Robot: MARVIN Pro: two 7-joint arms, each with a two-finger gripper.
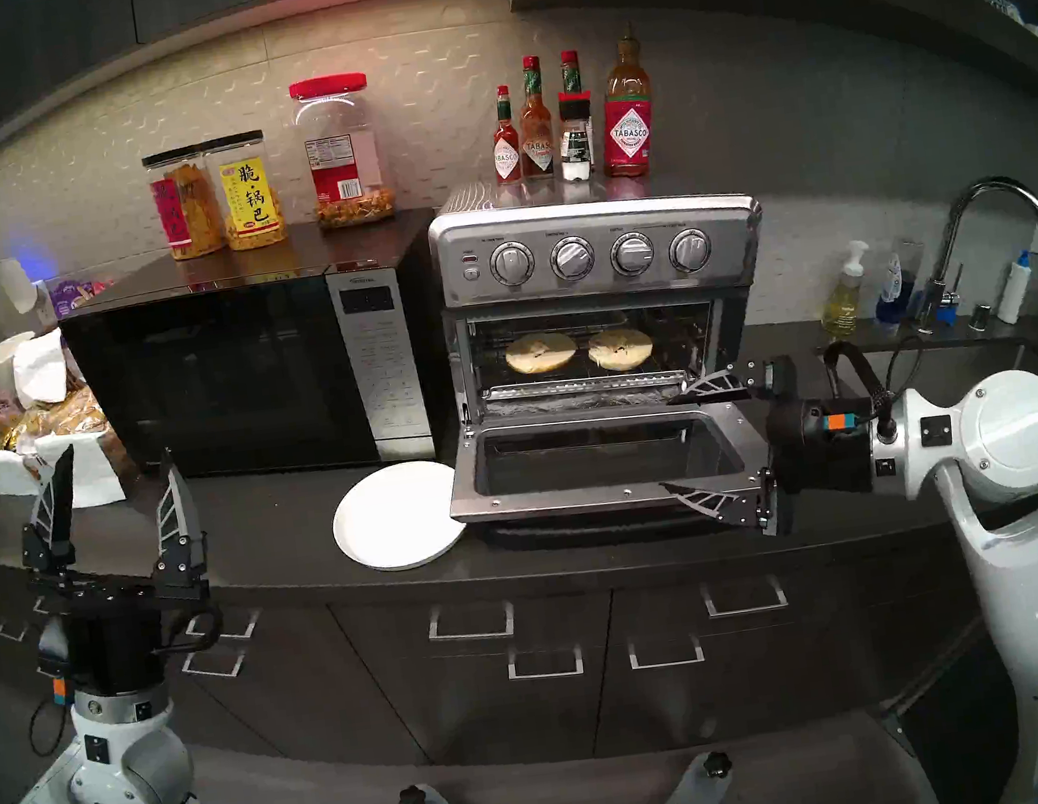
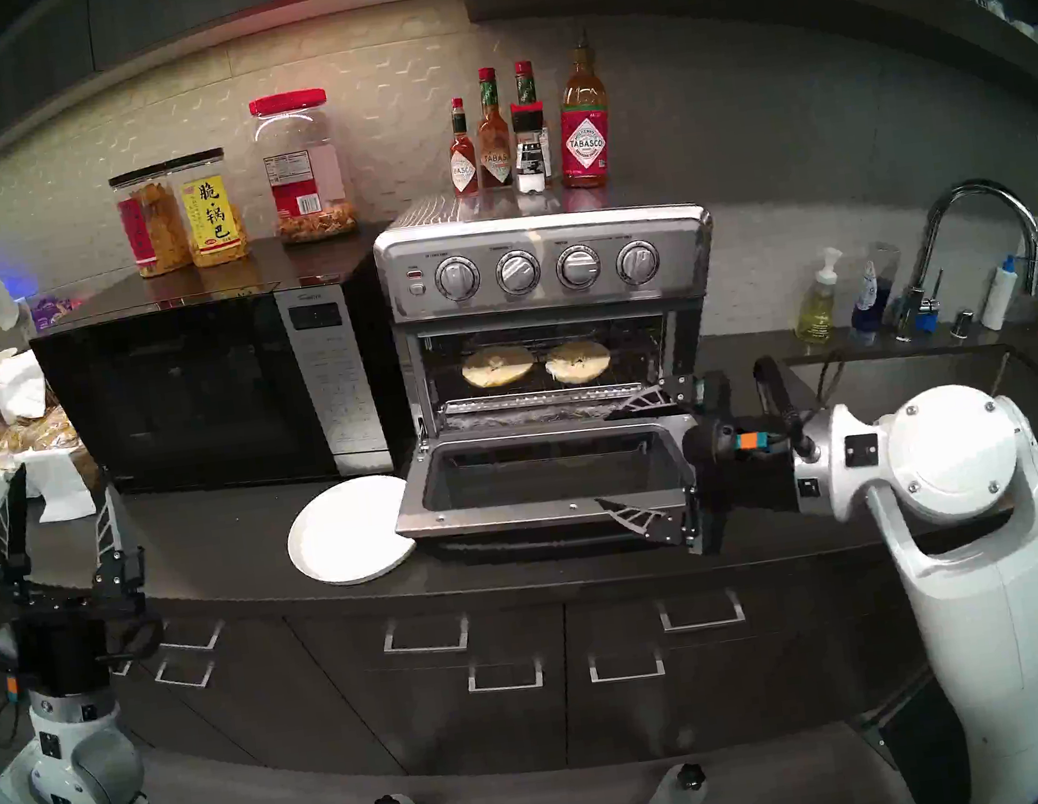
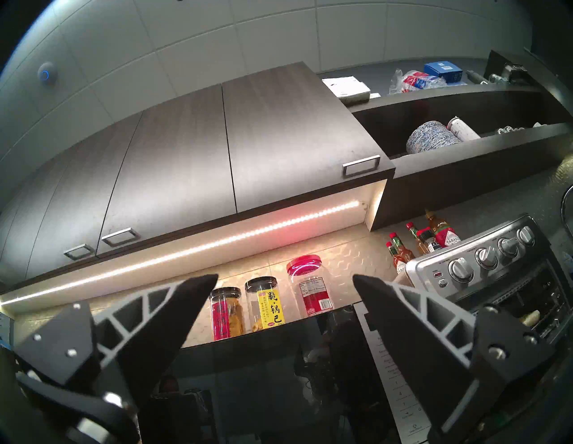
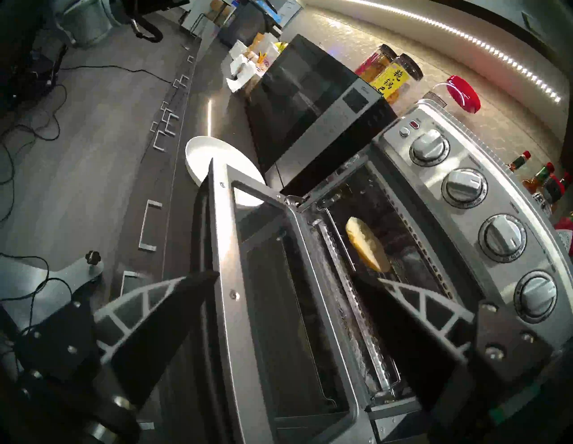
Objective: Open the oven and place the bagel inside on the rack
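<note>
Beside oven door | right end effector level, spread, empty | left end effector upward, spread

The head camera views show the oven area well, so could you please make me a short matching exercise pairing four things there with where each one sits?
Things:
1. bagel halves
2. white plate
3. Tabasco bottles
4. snack jars

Places:
A. on top of the black microwave
B. on the counter, partly under the open door's left corner
C. on the rack inside the oven
D. on top of the oven

Pairs: 1-C, 2-B, 3-D, 4-A
</note>
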